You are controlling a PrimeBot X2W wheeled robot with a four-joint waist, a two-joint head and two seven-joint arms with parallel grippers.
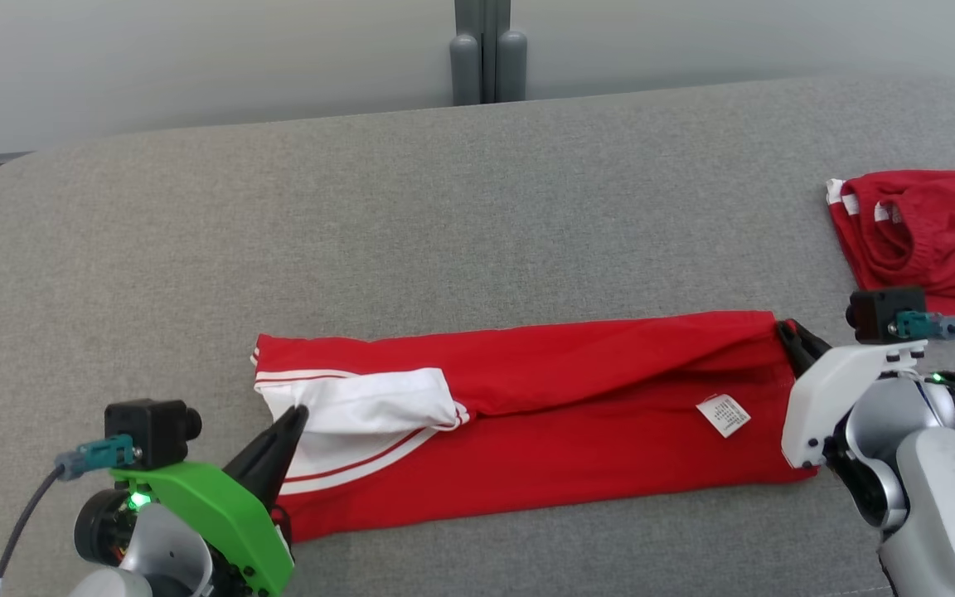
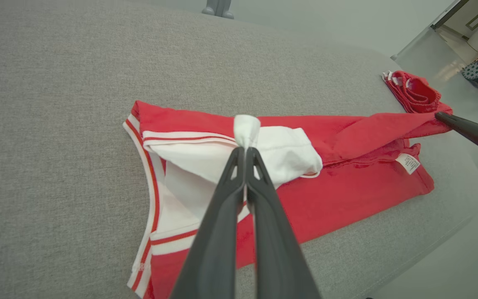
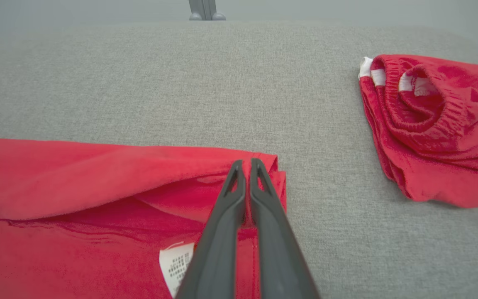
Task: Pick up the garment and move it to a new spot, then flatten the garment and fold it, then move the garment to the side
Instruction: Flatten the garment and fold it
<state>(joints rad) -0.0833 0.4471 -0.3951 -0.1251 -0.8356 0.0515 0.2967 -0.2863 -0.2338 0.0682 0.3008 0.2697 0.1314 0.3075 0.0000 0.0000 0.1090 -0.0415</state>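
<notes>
We are pinching the red shirt at its white sleeve with our left tool, at its hem with our right tool.

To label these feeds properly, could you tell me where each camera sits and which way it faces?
Head: looks forward and down at the long red-and-white cloth garment on the grey fabric surface; left gripper, right gripper at its ends.
Left wrist: along shut fingers pinching white fabric.
Right wrist: along shut fingers gripping red hem.
Shared: both wrists see folded red garment.
</notes>
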